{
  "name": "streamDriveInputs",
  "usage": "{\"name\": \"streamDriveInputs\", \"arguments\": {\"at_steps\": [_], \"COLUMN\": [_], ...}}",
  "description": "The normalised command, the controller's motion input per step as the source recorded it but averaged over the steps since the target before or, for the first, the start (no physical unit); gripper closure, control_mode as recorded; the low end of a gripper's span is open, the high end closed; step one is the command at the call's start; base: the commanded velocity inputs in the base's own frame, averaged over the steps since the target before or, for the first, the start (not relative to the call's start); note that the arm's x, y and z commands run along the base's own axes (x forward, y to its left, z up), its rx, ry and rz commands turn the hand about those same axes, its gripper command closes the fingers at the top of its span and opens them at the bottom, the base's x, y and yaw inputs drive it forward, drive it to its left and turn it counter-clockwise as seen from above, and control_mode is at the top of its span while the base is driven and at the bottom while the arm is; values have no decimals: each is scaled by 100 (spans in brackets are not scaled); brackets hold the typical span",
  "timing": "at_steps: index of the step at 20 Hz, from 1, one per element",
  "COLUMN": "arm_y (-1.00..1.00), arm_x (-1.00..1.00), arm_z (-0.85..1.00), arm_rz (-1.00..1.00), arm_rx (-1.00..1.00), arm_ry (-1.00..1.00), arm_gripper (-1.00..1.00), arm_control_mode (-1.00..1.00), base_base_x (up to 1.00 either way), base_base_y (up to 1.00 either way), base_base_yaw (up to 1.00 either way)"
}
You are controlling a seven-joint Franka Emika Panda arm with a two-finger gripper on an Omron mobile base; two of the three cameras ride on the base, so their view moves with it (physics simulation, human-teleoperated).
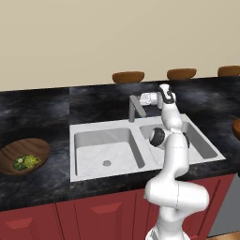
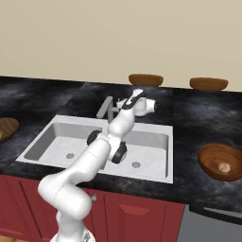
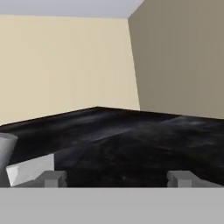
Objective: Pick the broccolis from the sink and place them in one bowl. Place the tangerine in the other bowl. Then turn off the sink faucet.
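Note:
The grey sink faucet (image 1: 135,108) stands behind the white double sink (image 1: 86,136). My gripper (image 1: 140,99) is level with the faucet's top, just to its right, and points left at it. In the hand view the fingertips (image 3: 51,177) stand wide apart, so the gripper (image 3: 117,177) is open with nothing between them, and a grey faucet part (image 3: 6,155) shows at the left edge. Both broccolis (image 1: 26,162) lie in the wide wood-grain bowl (image 1: 37,146) on the left counter. The tangerine (image 2: 224,167) lies in the other wide bowl (image 2: 211,153) on the right counter.
Brown wooden stool or chair tops show behind the back edge of the black counter (image 1: 33,110). Both sink basins hold nothing but their drains (image 1: 107,163). My own arm rises over the right basin. Red cabinet fronts (image 1: 93,213) run below.

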Motion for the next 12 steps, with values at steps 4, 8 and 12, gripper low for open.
{"name": "streamDriveInputs", "arguments": {"at_steps": [4,8,12], "arm_y": [79,0,0], "arm_x": [0,0,0], "arm_z": [18,0,0], "arm_rz": [-9,0,0], "arm_rx": [-4,0,0], "arm_ry": [-1,0,0], "arm_gripper": [-100,-100,-100], "arm_control_mode": [-100,-100,-100], "base_base_x": [0,0,0], "base_base_y": [0,0,0], "base_base_yaw": [0,0,0]}}
